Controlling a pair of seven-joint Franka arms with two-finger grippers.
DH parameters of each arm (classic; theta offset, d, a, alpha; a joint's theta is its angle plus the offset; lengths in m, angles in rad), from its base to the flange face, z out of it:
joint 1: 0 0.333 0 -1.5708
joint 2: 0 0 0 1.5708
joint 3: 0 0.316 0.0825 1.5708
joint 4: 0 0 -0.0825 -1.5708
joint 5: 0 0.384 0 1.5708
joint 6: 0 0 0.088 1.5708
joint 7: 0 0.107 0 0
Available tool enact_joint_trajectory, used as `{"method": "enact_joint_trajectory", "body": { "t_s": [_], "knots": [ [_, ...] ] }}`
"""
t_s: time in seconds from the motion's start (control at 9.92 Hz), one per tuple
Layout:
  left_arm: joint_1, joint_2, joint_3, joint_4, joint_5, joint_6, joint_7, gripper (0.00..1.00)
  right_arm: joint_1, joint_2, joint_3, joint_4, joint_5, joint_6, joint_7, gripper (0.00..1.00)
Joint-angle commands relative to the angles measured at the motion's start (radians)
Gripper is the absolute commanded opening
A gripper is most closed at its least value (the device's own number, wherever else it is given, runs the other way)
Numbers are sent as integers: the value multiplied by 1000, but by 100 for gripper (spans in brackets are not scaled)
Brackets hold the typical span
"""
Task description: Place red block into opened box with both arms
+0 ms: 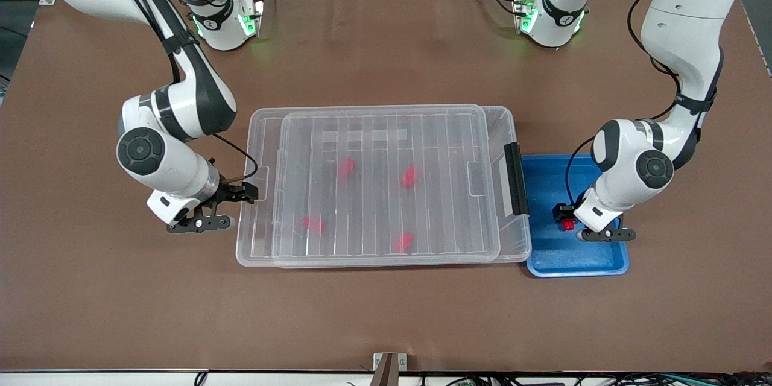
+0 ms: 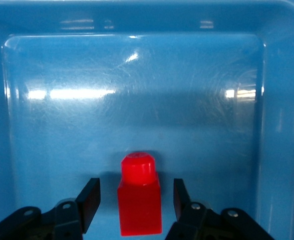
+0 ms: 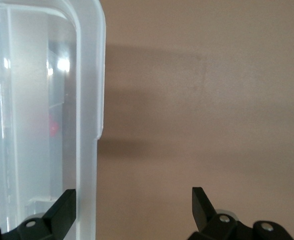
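Observation:
A red block [image 1: 568, 224] [image 2: 139, 200] lies on its side on the floor of the blue tray [image 1: 579, 262] [image 2: 137, 90], stub end toward the top of my left wrist view. My left gripper [image 1: 566, 219] [image 2: 135, 189] is down in the tray with one finger on each side of this block, open, a narrow gap showing on both sides. The clear box [image 1: 244, 241] [image 3: 89, 100] lies mid-table with its ribbed lid [image 1: 386, 132] resting on top, slightly shifted. Several red blocks show through the lid. My right gripper [image 1: 244, 192] [image 3: 134, 196] is open at the box's end toward the right arm, one finger over the rim, the other over the table.
A black latch bar [image 1: 515, 178] runs along the box's edge beside the blue tray. The tray touches the box at the left arm's end. Brown table surface [image 1: 386, 313] surrounds both containers.

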Motion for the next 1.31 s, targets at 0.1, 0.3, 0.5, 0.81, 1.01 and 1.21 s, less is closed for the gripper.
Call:
{"method": "enact_joint_trajectory", "body": {
  "t_s": [0.1, 0.3, 0.5, 0.81, 1.01, 1.21],
  "knots": [
    [-3, 25, 4, 15, 19, 2, -43, 1, -78, -14, 8, -29, -27, -30, -115, 100],
    [-9, -91, -1, 16, 19, -127, -44, 0, -104, -20, 8, -29, -27, -46, -144, 100],
    [-29, -216, -25, 21, 19, -263, -81, 0, -137, -24, 2, -27, -27, -68, -202, 100],
    [-108, -310, -100, 53, 19, -405, -243, 0, -179, -31, -1, -24, -27, -89, -276, 100],
    [-116, -307, -160, 91, 18, -450, -340, 0, -205, -36, -3, -21, -29, -97, -327, 100],
    [-121, -297, -200, 116, 7, -452, -443, 0, -213, -36, -21, -2, -29, -126, -367, 100]
  ]
}}
